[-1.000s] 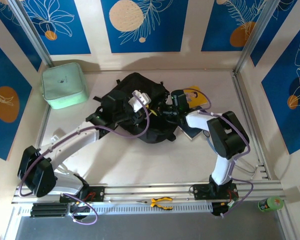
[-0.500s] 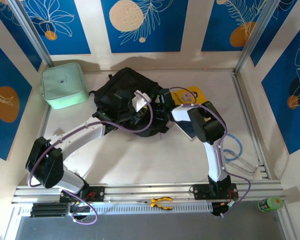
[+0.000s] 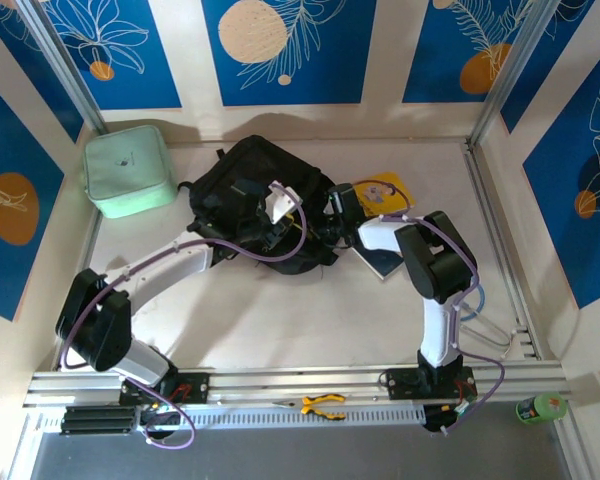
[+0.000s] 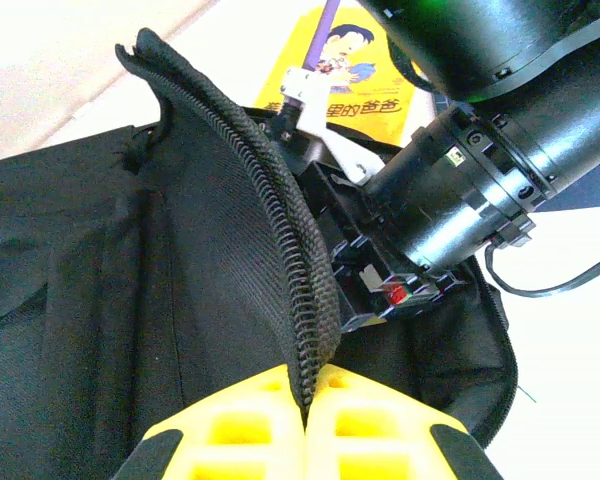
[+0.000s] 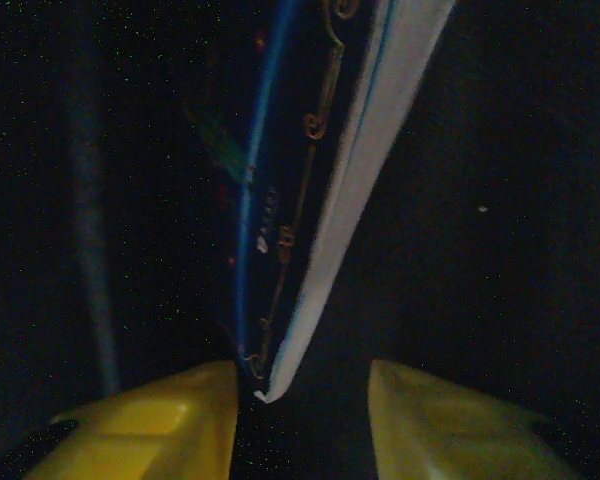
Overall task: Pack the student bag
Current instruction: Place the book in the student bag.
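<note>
Bag (image 3: 250, 190), far centre of the counter (image 3: 280, 320). The left gripper (image 4: 307, 400) stays clamped on the zip flap (image 4: 280, 230), keeping the mouth open. Inside, the right gripper (image 5: 300, 400) has just parted, apparently releasing a dark book (image 5: 310, 200): one item packed.

Top and left wrist views bright and sharp; right wrist view dark, grainy.

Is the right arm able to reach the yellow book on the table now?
Probably yes, once it backs out of the student bag: the yellow book lies close beside the right hand.
</note>
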